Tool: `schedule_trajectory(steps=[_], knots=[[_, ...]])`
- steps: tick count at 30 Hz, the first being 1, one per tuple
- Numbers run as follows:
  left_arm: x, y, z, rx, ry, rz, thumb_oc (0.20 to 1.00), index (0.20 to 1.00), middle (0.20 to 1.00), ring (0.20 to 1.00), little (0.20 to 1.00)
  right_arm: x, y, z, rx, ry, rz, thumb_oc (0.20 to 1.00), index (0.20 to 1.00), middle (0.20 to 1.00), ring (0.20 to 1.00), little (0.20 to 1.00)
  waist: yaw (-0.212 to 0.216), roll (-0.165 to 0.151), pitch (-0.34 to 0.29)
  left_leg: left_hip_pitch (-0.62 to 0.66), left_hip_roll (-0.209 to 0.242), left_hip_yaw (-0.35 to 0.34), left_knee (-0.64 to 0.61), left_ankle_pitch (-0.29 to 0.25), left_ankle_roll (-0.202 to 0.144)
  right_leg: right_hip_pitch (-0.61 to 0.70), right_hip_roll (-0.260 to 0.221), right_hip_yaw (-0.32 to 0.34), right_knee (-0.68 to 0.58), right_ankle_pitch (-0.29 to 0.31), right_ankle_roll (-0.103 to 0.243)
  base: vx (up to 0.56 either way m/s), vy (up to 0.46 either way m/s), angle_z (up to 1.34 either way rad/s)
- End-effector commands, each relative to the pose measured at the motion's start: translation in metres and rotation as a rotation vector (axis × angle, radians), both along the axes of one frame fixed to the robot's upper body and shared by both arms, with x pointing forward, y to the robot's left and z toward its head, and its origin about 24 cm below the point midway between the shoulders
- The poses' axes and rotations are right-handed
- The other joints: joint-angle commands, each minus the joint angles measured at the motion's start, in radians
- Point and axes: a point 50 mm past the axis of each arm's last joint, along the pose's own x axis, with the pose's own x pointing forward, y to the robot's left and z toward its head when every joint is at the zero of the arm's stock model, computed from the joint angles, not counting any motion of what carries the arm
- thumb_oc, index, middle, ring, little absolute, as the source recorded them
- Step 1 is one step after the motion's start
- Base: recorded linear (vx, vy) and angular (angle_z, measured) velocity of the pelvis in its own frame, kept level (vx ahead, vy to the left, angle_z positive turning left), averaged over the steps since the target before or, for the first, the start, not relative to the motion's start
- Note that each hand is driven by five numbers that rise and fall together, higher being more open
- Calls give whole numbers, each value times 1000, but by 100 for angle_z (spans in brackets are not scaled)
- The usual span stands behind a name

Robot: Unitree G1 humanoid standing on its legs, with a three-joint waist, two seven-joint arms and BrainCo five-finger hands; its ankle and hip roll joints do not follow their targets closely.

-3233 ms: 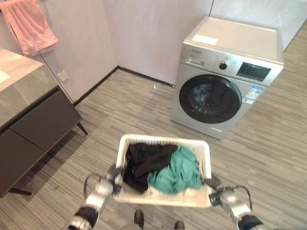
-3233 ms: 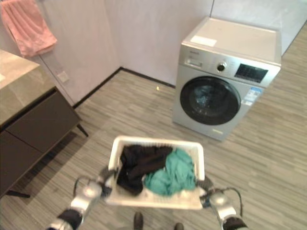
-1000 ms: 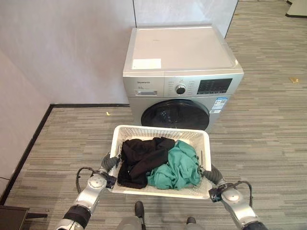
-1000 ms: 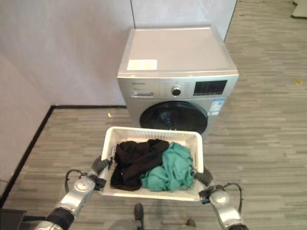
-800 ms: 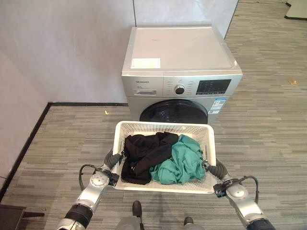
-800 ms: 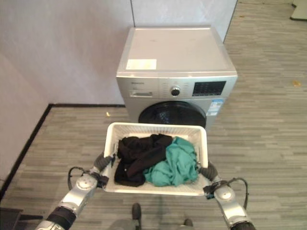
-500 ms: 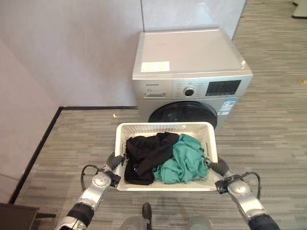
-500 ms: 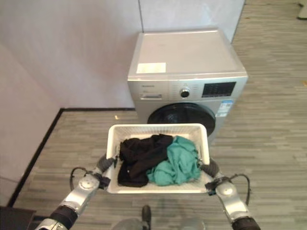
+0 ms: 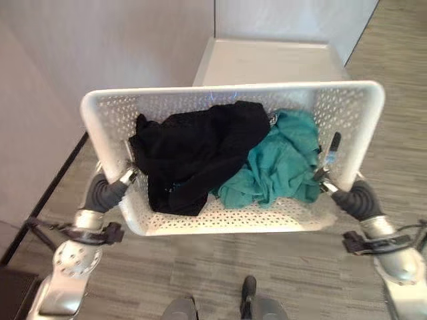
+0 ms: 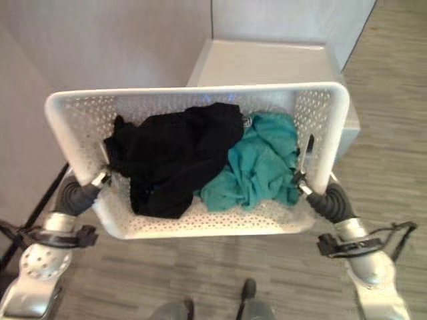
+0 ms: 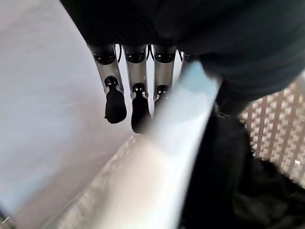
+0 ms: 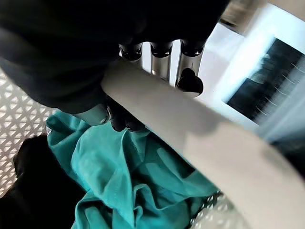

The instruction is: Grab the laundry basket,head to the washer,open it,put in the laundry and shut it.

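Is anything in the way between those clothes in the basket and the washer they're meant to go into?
The basket itself, held up by the left robot hand and right robot hand, hides the washer's front, so its door cannot be seen. The black and teal clothes lie inside. No other obstacle shows.

left hand (image 11: 143, 28) | fingers (image 11: 116, 102) over basket rim (image 11: 157, 157) | black garment (image 11: 224, 181) inside

No readable text, label or number in view; washer (image 9: 267, 60) top's label is hidden by the basket.
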Motion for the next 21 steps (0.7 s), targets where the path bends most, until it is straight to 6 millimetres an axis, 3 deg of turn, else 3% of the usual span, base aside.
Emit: schedule_trajectory(steps=[1, 4, 5, 7, 8, 9, 10, 11, 12, 15, 16, 17, 19, 21], knots=[[10, 59, 31, -31, -106, 210, 200, 200, 200, 200, 200, 11, -60, 0, -50, 57, -228, 200, 200, 200, 200, 200, 13, -1, -37, 130, 19, 4, -41, 33, 6, 23, 2, -13, -75, -18, 41, 109, -126, 2], [33, 51, 37, -46, -92, 153, 200, 200, 200, 200, 200, 32, -58, 5, -24, 57, -200, 200, 200, 200, 200, 200, 19, -1, -41, 121, 47, 1, 16, 66, -12, 43, 34, -11, -76, -48, 19, 132, -178, 3], [53, 40, 40, -81, -60, 80, 200, 200, 200, 200, 200, 45, -58, 2, 8, 86, -196, 200, 200, 200, 200, 200, 22, -2, -40, 101, 63, -4, 82, 115, -22, 69, 59, -4, -79, -73, 0, 106, -182, 2], [73, 32, 43, -110, -19, 30, 200, 200, 200, 200, 200, 55, -60, 2, 17, 109, -205, 200, 200, 200, 200, 200, 27, -9, -25, 57, 86, -10, 204, 200, -31, 101, 74, -7, -83, -89, -21, 95, -181, 6], [75, 32, 44, -109, -21, 27, 200, 200, 200, 200, 200, 55, -61, 3, 19, 106, -209, 200, 200, 200, 200, 200, 27, -10, -20, 49, 87, -15, 216, 198, -33, 101, 75, -9, -84, -89, -23, 52, -139, 6], [86, 29, 50, -113, -11, 18, 200, 200, 200, 200, 200, 60, -59, 6, 11, 112, -196, 200, 200, 200, 200, 200, 33, -19, -6, 13, 92, -26, 293, 237, -30, 118, 80, -8, -87, -93, -36, 70, -180, 1], [100, 26, 71, -78, -37, 9, 200, 200, 200, 200, 200, 66, -61, 15, 14, 115, -182, 200, 200, 200, 200, 200, 38, -30, 6, -28, 98, -31, 383, 277, -25, 139, 85, -16, -93, -100, -43, 93, -198, -3], [107, 25, 77, -69, -31, 4, 200, 200, 200, 200, 200, 69, -65, 21, 0, 109, -200, 200, 200, 200, 200, 200, 40, -33, 11, -49, 108, -27, 393, 281, -22, 146, 85, -22, -95, -106, -44, 97, -132, 4], [119, 23, 96, -63, -25, -16, 200, 200, 200, 200, 200, 74, -75, 41, -61, 81, -242, 200, 200, 200, 200, 200, 47, -44, 25, -88, 109, -16, 353, 243, -10, 151, 71, -24, -88, -114, -36, 76, -41, 3], [130, 24, 140, -9, -104, 16, 200, 200, 200, 200, 200, 76, -80, 67, -132, 38, -254, 200, 200, 200, 200, 200, 49, -54, 24, -134, 73, -23, 208, 169, -14, 167, 60, -6, -82, -128, -20, 86, 26, 9], [131, 22, 142, -7, -107, 14, 200, 200, 200, 200, 200, 76, -81, 67, -129, 36, -256, 200, 200, 200, 200, 200, 51, -60, 25, -133, 69, -22, 199, 177, -12, 164, 56, -7, -82, -126, -19, 87, 82, -4], [139, 21, 164, 14, -152, 42, 200, 200, 200, 200, 200, 77, -81, 73, -151, 25, -248, 200, 200, 200, 200, 200, 54, -64, 23, -149, 53, -41, 60, 189, -25, 176, 49, -3, -81, -133, -9, 89, 86, -17], [141, 21, 178, 26, -194, 66, 200, 200, 200, 200, 200, 78, -82, 77, -170, 16, -252, 200, 200, 200, 200, 200, 55, -63, 19, -161, 51, -48, -1, 211, -31, 186, 48, -3, -82, -137, -4, 93, 76, -13], [157, 3, 204, 57, -267, 114, 200, 200, 200, 200, 200, 83, -80, 76, -214, 27, -248, 200, 200, 200, 200, 200, 46, -54, 11, -180, 36, -33, -100, 278, -48, 213, 52, -4, -78, -151, 6, 125, 129, -10]])
